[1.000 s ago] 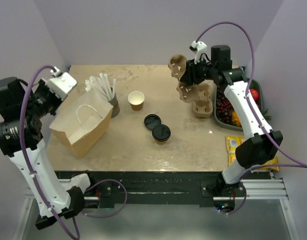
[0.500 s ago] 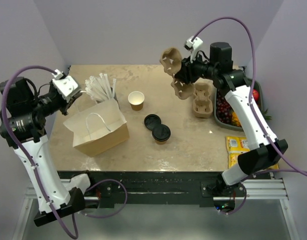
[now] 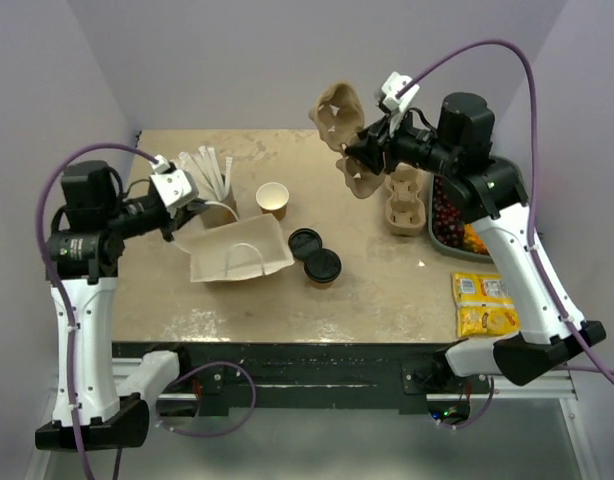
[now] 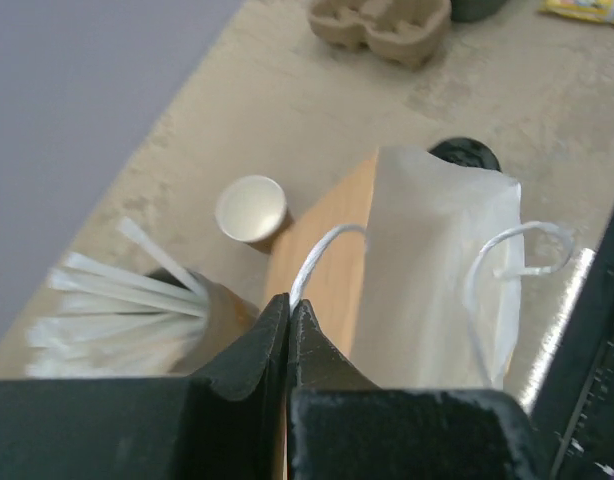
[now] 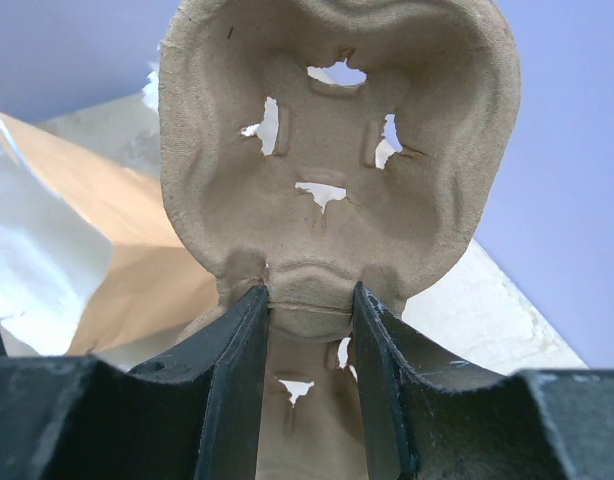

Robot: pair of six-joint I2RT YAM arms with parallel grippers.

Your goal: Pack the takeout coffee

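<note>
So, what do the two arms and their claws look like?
The left arm and the right arm have white links with black cylindrical joints. A purple cable loops along each. A white camera block sits at each wrist. The left claw and the right claw each have two black fingers.

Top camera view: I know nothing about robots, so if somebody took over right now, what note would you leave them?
The left gripper is shut on a handle of the paper bag, holding its mouth open.
The right gripper is shut on a pulp cup carrier, held up in the air.
The takeout coffee, lid on, stands on the table just right of the bag, untouched.
Done: bag held open.
Left: the coffee is not yet in the bag.
</note>
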